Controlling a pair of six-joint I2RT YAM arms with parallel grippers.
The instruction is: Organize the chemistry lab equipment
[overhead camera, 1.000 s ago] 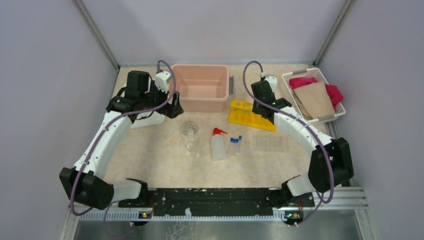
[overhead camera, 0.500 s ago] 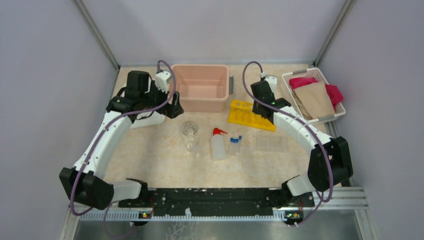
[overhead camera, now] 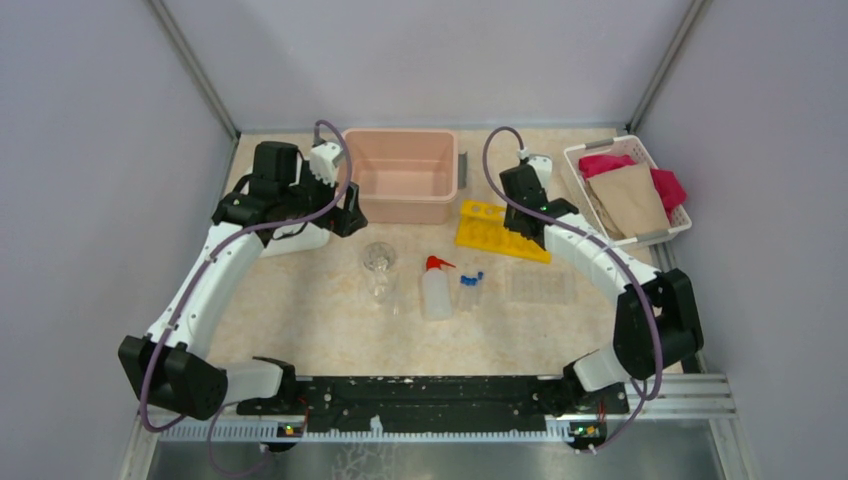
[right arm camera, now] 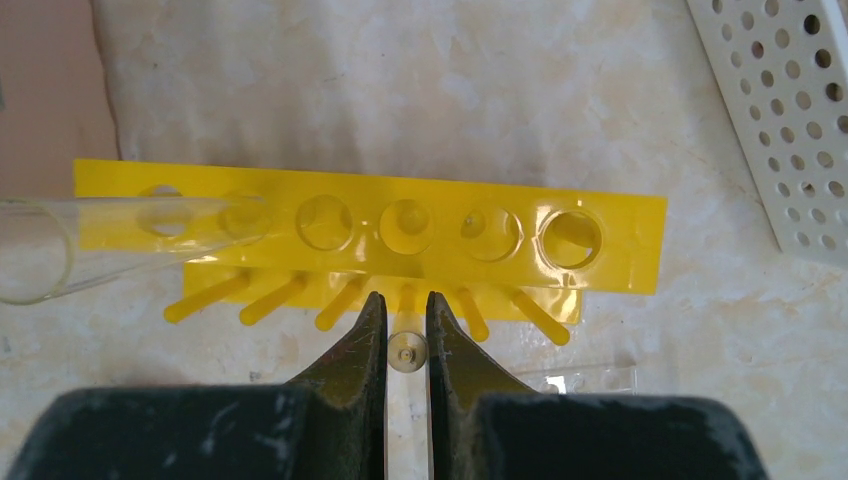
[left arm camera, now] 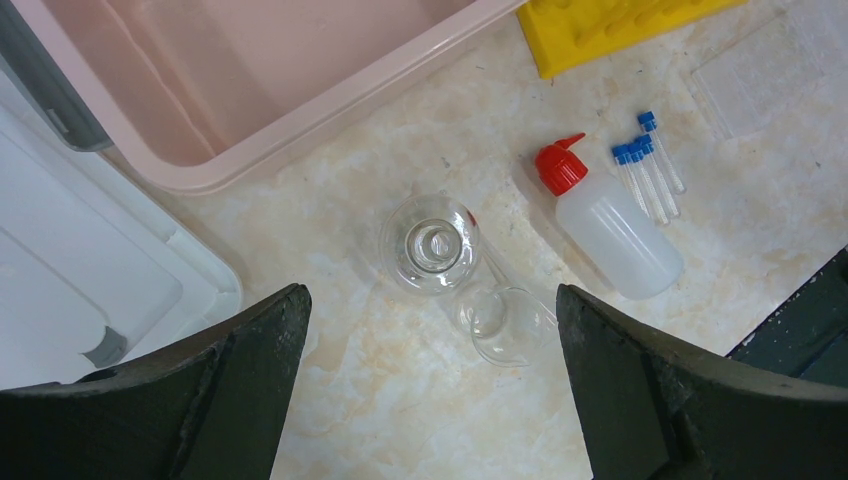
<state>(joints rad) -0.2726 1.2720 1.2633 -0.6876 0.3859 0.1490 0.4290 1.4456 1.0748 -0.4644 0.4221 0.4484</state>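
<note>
Lowered a touch since a second ago, the right gripper (right arm camera: pixel 405 305) hangs over the yellow rack (right arm camera: pixel 370 225). Its fingers are pinched on what is probably a small clear tube (right arm camera: pixel 407 352), seen end-on. A longer glass tube (right arm camera: pixel 110 240) sits at one end of the rack. The left gripper (left arm camera: pixel 430 295) gapes wide, holding nothing, above the upright flask (left arm camera: pixel 432 243). The squeeze bottle (left arm camera: pixel 615 235) and blue-capped tubes (left arm camera: pixel 650 175) lie nearby on the table. The white basket (overhead camera: pixel 577 178) holds pink and tan cloths (overhead camera: pixel 630 195).
</note>
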